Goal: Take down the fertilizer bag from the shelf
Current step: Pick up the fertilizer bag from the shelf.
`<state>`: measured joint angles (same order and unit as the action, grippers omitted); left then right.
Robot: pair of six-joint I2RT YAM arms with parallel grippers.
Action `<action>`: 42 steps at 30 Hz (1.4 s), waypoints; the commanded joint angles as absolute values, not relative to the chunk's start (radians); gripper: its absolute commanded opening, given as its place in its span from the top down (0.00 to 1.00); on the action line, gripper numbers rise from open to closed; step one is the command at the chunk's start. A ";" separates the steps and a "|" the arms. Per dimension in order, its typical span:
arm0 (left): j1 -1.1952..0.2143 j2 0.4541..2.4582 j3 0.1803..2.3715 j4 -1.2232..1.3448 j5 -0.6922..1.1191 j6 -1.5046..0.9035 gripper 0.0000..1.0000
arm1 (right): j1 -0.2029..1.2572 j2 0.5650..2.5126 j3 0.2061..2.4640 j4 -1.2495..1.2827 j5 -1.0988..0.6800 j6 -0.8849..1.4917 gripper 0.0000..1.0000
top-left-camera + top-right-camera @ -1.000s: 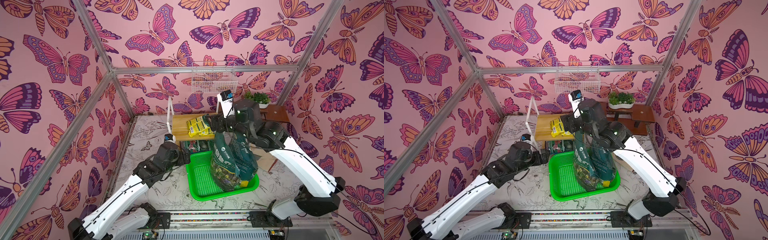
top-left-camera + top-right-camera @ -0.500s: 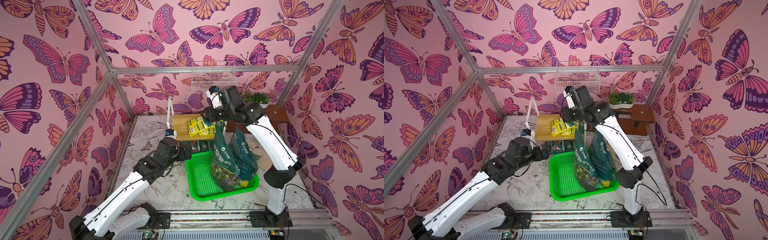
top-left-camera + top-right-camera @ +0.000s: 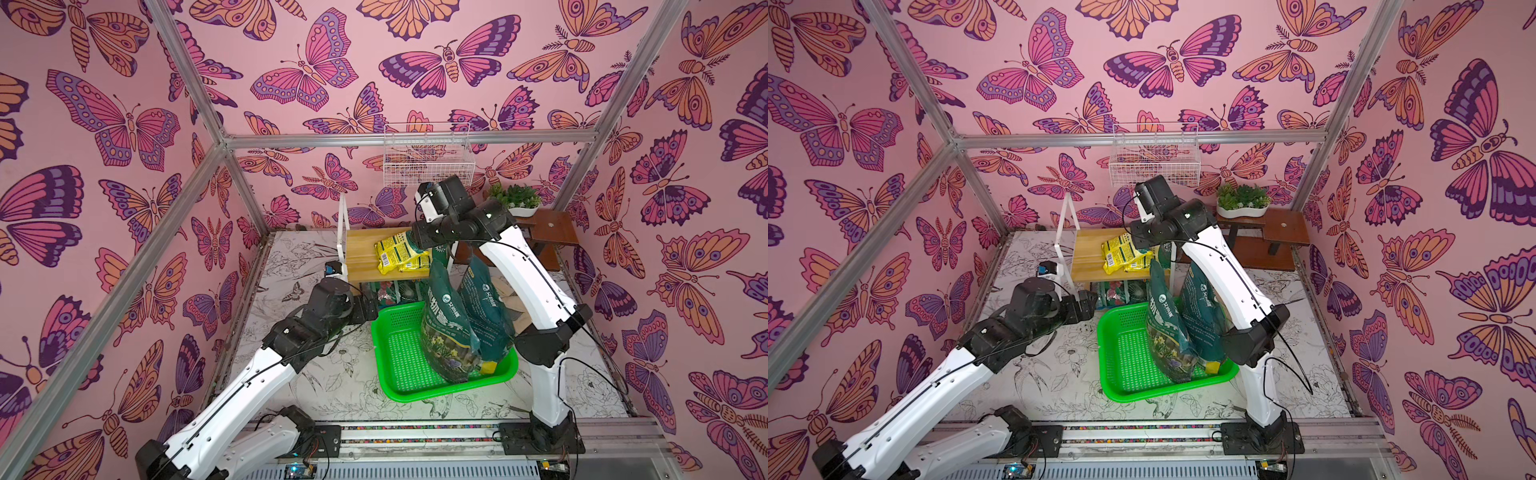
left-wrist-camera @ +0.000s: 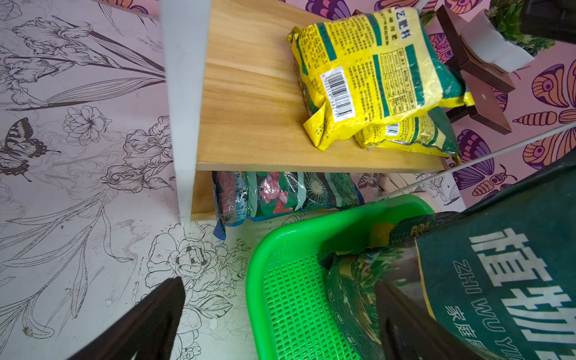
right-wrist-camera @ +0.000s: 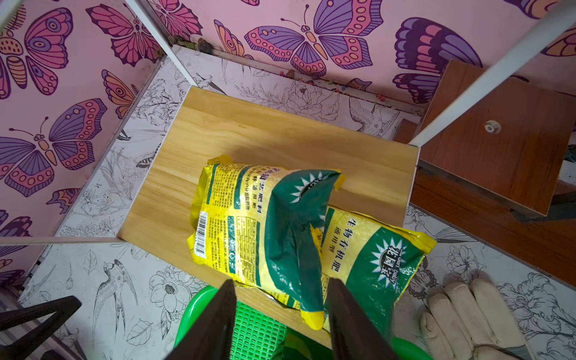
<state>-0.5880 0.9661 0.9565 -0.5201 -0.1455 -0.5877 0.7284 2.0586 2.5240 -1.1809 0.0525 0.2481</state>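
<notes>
The fertilizer bag is a plump, glossy yellow plastic pouch with dark green bands, fine printed text, a white barcode label and a green end bearing a white starburst. It lies on the top board of the small white-framed shelf of light wooden boards, just above centre in both top views, askew across a second bag of the same kind. The right gripper hangs over it, its dark fingers part-spread astride the crumpled green end; whether they pinch it cannot be told. The left gripper is spread wide, grasping nothing, over the flower-printed tabletop.
</notes>
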 commanded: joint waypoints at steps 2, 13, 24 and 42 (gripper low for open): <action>-0.580 0.947 0.931 -0.510 -0.133 -0.598 0.00 | 0.743 2.101 2.505 -1.204 0.095 0.215 0.49; -0.569 0.914 0.906 -0.509 -0.137 -0.603 0.00 | 0.779 2.160 2.507 -1.187 0.133 0.176 0.51; -0.558 0.896 0.888 -0.509 -0.134 -0.609 0.00 | 0.849 2.106 2.506 -1.127 0.246 0.129 0.48; -0.552 0.867 0.873 -0.507 -0.130 -0.616 0.00 | 0.854 2.128 2.502 -1.137 0.290 0.139 0.47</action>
